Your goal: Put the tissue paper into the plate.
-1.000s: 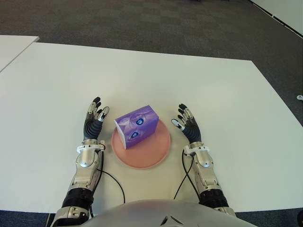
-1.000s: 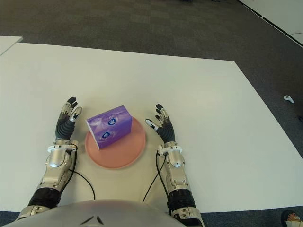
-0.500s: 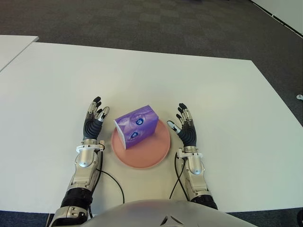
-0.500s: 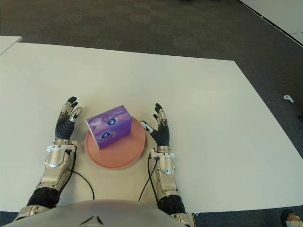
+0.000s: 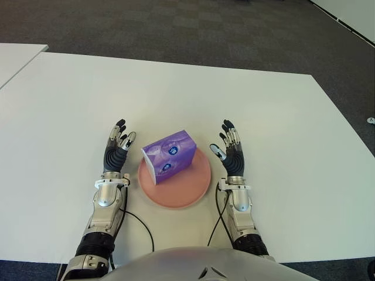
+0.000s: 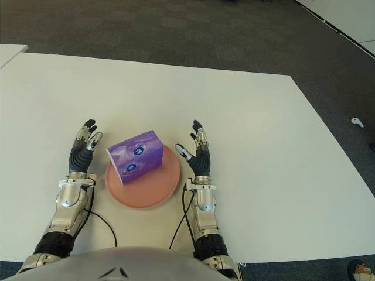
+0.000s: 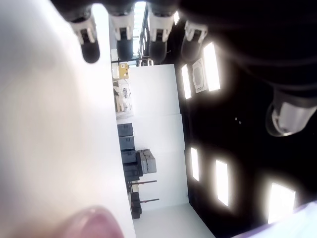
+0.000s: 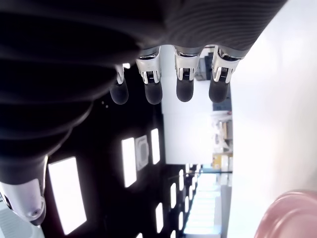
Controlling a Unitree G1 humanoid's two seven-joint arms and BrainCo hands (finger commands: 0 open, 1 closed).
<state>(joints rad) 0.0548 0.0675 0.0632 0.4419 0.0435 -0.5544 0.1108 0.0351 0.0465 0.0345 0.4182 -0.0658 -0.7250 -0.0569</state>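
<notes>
Empty, splayed right robot hand (image 5: pixel 232 153)

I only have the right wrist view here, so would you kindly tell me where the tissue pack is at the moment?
Observer: The purple tissue pack sits in the pink plate, toward its far left rim.
Operator: Thank you. Is my right hand touching it?
Observer: No. The right hand shows just right of the plate, fingers spread, holding nothing.
Operator: And the left hand?
Observer: The left hand shows left of the plate, open too, clear of the pack.
</notes>
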